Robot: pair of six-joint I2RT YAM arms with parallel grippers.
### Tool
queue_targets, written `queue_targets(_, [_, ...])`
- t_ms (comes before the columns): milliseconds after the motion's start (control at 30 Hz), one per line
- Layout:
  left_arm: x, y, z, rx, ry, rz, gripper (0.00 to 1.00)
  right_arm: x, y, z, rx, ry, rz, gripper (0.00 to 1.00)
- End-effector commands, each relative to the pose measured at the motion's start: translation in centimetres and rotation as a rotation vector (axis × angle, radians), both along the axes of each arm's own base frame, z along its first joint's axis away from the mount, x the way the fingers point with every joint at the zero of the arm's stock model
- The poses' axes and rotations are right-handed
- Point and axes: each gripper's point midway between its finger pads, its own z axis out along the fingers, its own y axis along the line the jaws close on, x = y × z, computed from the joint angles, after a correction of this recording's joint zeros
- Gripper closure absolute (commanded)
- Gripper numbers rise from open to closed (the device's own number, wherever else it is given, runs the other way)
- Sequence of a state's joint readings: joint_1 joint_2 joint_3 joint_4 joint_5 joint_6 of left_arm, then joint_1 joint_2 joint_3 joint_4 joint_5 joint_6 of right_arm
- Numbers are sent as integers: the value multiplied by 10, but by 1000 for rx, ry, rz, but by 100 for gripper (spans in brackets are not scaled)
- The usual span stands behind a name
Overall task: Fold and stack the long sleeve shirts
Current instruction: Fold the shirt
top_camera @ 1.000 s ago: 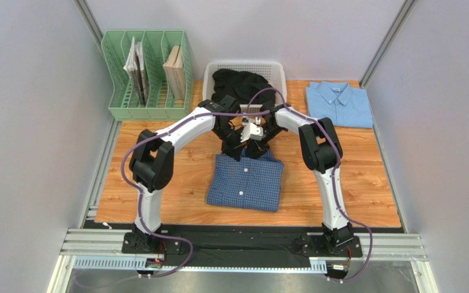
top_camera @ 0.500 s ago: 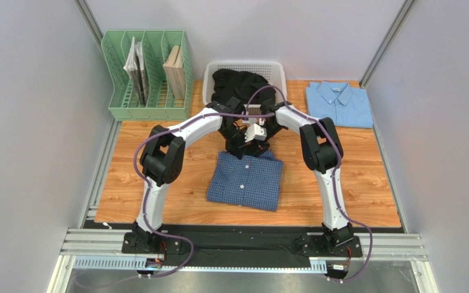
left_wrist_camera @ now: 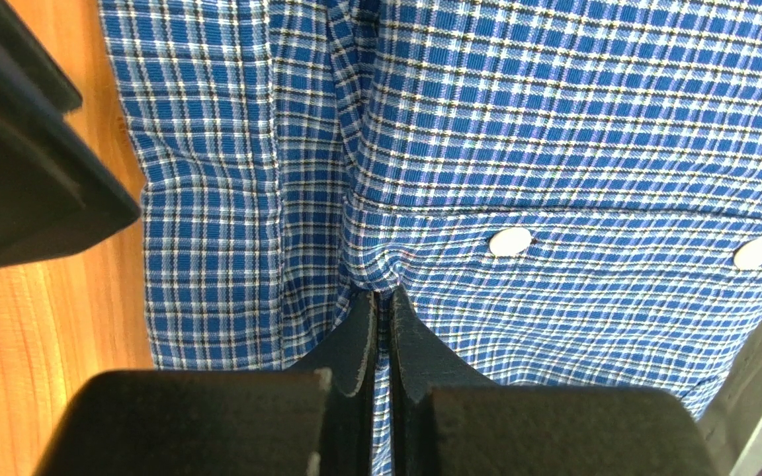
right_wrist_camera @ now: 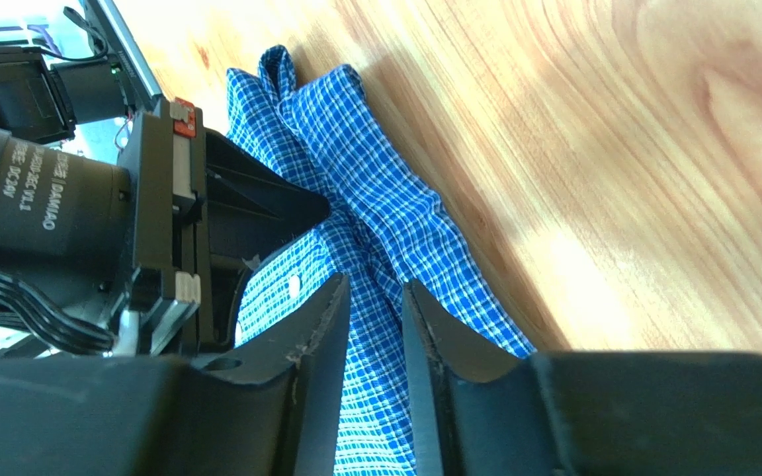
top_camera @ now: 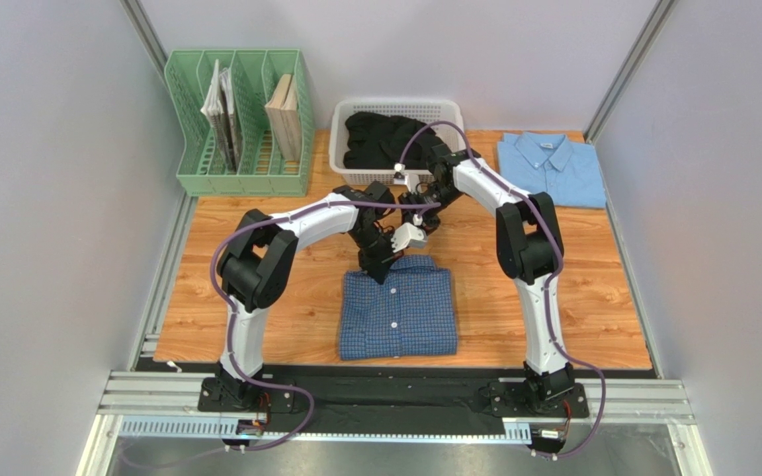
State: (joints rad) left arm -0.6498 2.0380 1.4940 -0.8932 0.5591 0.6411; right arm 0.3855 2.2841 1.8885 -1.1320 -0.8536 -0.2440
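Note:
The dark blue check shirt (top_camera: 398, 315) with white buttons lies folded on the wooden table, collar toward the back. My left gripper (top_camera: 376, 262) sits at its collar edge; in the left wrist view it (left_wrist_camera: 382, 294) is shut on a pinch of checked cloth (left_wrist_camera: 554, 129) beside the button placket. My right gripper (top_camera: 404, 246) comes in from the back right. In the right wrist view its jaws (right_wrist_camera: 370, 289) stand narrowly apart above the check shirt (right_wrist_camera: 385, 213) with nothing between them. The light blue shirt (top_camera: 551, 169) lies folded at the back right.
A white basket (top_camera: 340, 149) holding dark cloth stands at the back centre, just behind both wrists. A green file rack (top_camera: 239, 164) with books stands at the back left. Grey walls close in both sides. The table's near edge meets a black rail (top_camera: 395, 372).
The check shirt has slid toward the near edge and turned square to the table. The left gripper moved with its collar; the right arm's elbow has lifted back toward the basket.

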Motion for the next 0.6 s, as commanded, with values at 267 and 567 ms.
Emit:
queue_targets(267, [20, -11, 49, -36, -101, 44, 100, -21, 15, -37, -24, 49, 113, 76])
queue_targets(567, [42, -7, 68, -15, -187, 84, 100, -27, 7, -54, -60, 61, 138, 78])
